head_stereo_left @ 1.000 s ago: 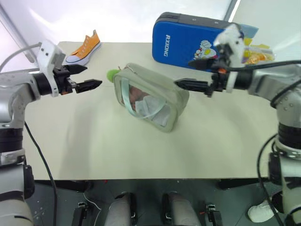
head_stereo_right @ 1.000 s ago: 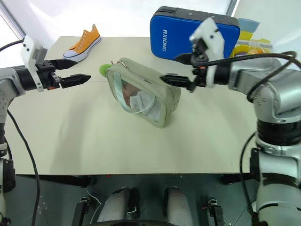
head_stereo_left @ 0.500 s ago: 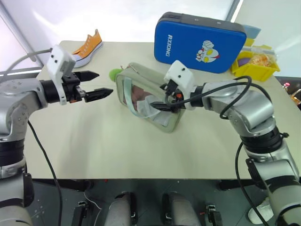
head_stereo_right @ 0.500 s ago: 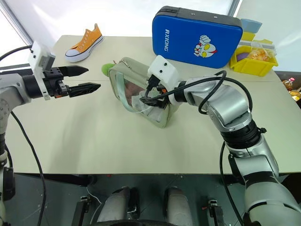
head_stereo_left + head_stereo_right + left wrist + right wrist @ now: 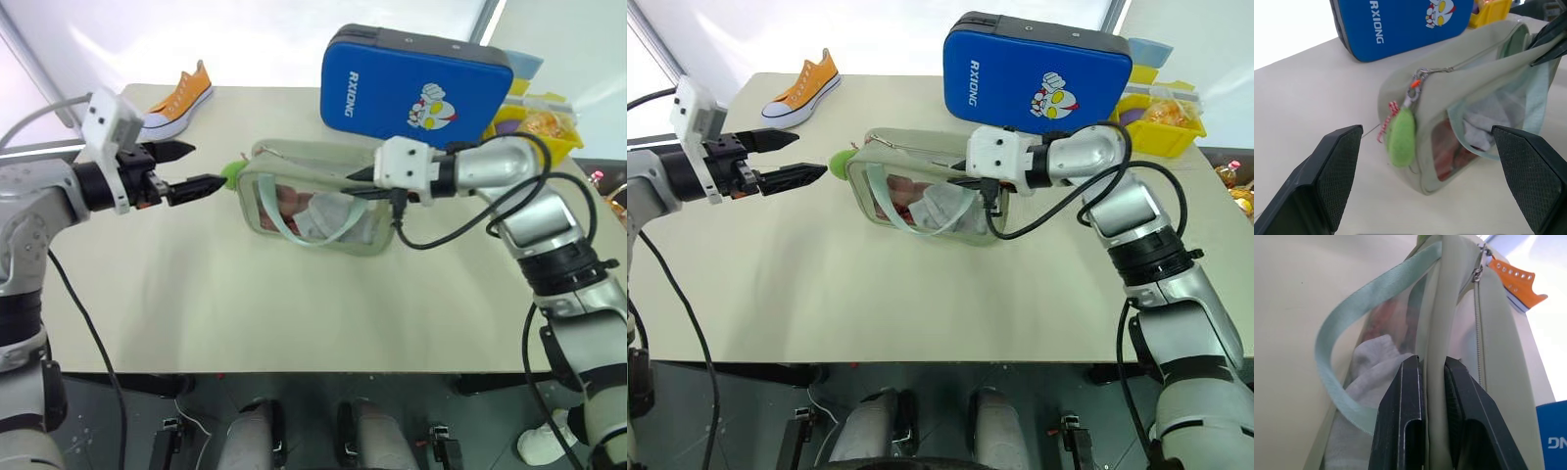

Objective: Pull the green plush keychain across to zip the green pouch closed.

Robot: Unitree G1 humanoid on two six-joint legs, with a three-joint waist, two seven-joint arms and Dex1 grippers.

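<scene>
Cream tabletop (image 5: 245, 313) carries the green pouch (image 5: 318, 211) at its centre, clear window facing the camera. At the pouch's right end the right gripper (image 5: 1425, 396) pinches the top fabric edge between closed fingers. Off its left end the left gripper (image 5: 186, 168) hovers with fingers spread wide (touching nothing), just beside the green plush keychain (image 5: 1400, 137) hanging there. Behind the pouch stands a blue case (image 5: 416, 86).
</scene>
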